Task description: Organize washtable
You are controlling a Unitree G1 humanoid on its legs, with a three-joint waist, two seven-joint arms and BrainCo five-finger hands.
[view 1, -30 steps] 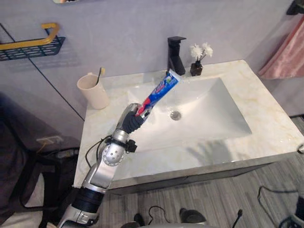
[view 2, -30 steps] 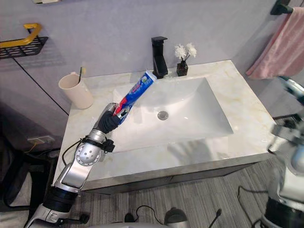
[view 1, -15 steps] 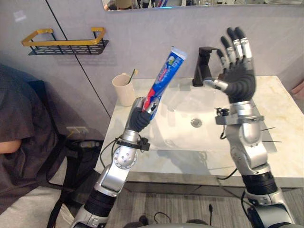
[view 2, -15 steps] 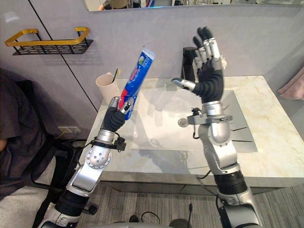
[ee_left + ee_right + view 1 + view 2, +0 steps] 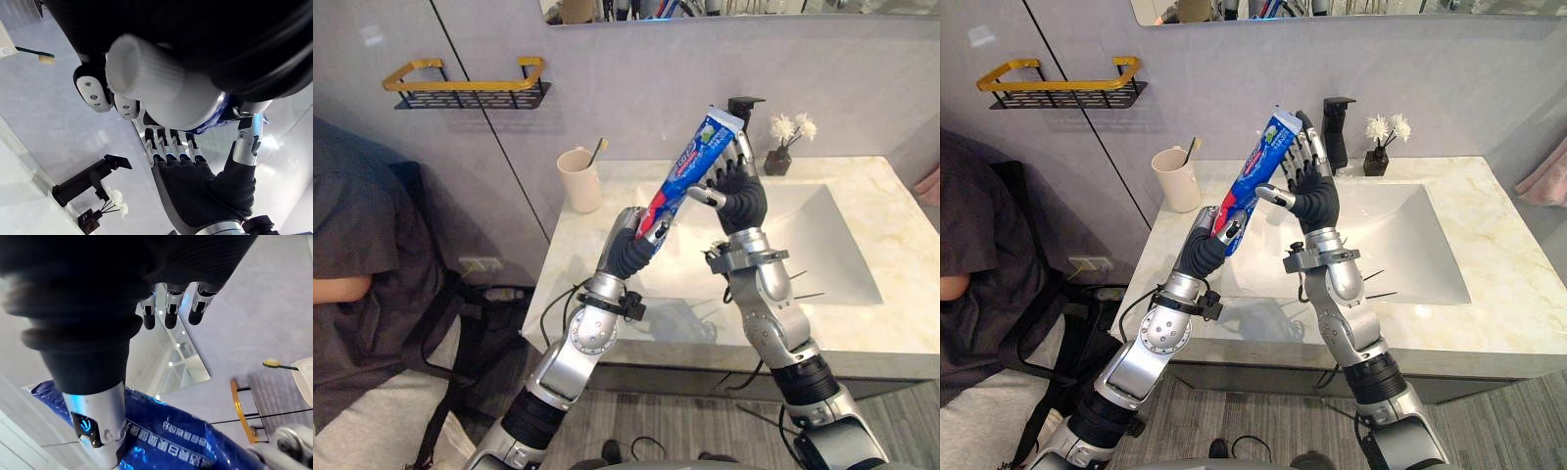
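So the toothpaste tube [image 5: 690, 171] is up in the air over the left side of the table [image 5: 901, 333], tilted with its flat crimped end high and to the right. The left robot hand [image 5: 628, 253] has its fingers curled round the cap end (the white cap sits right at the palm in the left wrist view). The right robot hand [image 5: 739, 191] is held up just behind the tube's upper half, fingers straight, thumb reaching to the tube, not closed on anything. I'd guess the tube is light, soft and a bit slick, so a hard squeeze mid-body would dent it or let it slide. The stiffer shoulder by the cap looks like the safest hold. The cup [image 5: 579, 179] with a toothbrush [image 5: 598, 149] stands at the far left.
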